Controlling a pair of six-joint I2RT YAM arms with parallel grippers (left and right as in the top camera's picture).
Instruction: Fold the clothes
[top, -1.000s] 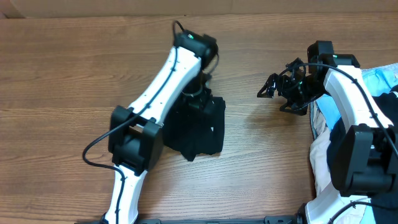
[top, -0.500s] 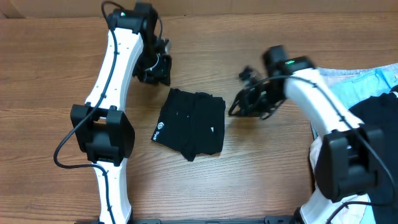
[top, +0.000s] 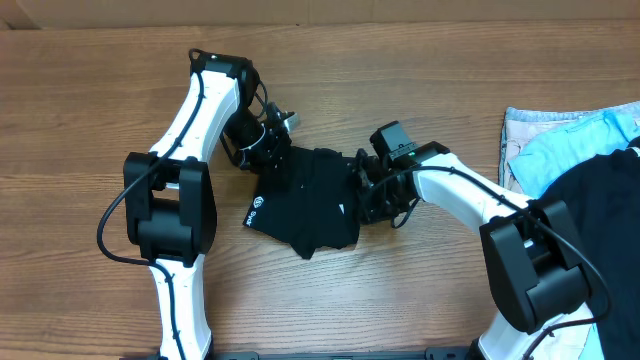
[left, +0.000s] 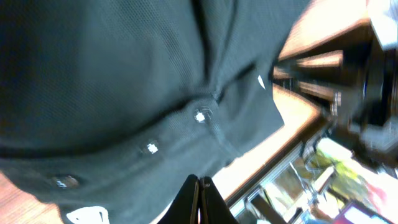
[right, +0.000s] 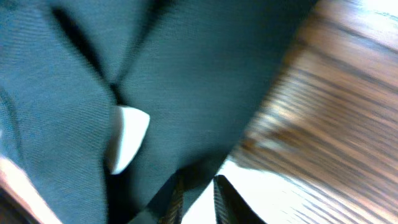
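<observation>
1. Seemingly early on: the black shorts lie spread out between both grippers, touching only the right one.
2. Left gripper (top: 268, 150) has its fingers together above the shorts' corner; right gripper (top: 368, 195) is nearly closed at their right edge.
3. Probably the folding remains.

No legible text, white logo (top: 257, 211) on black shorts too small to read, white tag (right: 127, 138) blurred
</observation>
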